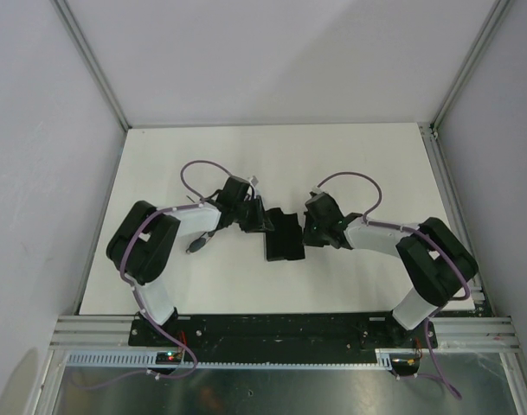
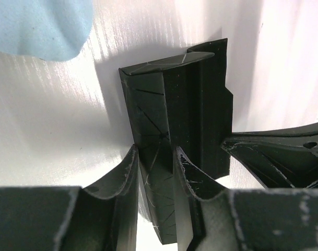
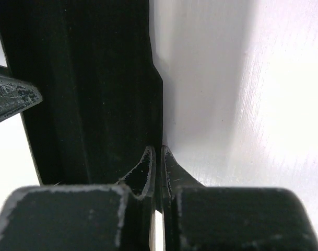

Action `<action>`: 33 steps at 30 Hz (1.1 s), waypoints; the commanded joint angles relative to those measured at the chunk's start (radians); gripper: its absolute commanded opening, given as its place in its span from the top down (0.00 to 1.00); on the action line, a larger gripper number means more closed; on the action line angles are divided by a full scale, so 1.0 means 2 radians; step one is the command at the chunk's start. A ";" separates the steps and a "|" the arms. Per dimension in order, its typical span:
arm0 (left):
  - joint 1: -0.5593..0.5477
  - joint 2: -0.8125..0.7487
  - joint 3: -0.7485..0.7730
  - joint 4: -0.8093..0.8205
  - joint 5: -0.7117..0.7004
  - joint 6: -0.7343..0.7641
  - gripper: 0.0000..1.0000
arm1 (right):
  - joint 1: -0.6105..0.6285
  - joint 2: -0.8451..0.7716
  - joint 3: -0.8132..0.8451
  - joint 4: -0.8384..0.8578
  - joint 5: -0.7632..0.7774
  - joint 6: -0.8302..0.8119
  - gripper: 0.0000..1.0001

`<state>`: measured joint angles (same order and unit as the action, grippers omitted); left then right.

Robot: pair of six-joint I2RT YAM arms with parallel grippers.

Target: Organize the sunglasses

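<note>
A black case sits near the middle of the white desk, and both arms reach in to it from opposite sides. The left end effector straddles an upright panel of the case, one finger on each face, and looks clamped on that panel. The right end effector has its fingers drawn almost together on the thin edge of the case's wall, gripping it. In the left wrist view a finger of the right end effector shows at the right, just beside the case. A light blue cloth lies on the desk beyond the case, apart from it. The sunglasses lie on the desk left of the case, partly under the left arm. The arms and the case's dark walls hide its interior.
</note>
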<state>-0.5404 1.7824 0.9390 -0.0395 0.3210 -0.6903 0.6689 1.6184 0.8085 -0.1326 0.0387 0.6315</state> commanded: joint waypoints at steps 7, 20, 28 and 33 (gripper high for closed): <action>-0.001 0.028 0.012 -0.006 -0.003 0.021 0.83 | -0.020 0.058 -0.018 -0.005 -0.007 -0.037 1.00; 0.000 0.031 0.019 -0.007 -0.002 0.026 0.82 | -0.025 0.028 -0.005 -0.021 -0.007 -0.047 0.84; 0.000 0.027 0.045 -0.022 -0.005 0.029 0.81 | -0.032 -0.042 0.055 -0.095 0.004 -0.085 0.60; -0.003 0.027 0.056 -0.034 -0.005 0.032 0.81 | -0.031 -0.079 0.077 -0.103 -0.028 -0.099 0.63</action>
<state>-0.5392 1.8248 1.0142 -0.0734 0.3199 -0.6621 0.6113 1.5387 0.8982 -0.2890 0.0071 0.4850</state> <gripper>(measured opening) 0.288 0.392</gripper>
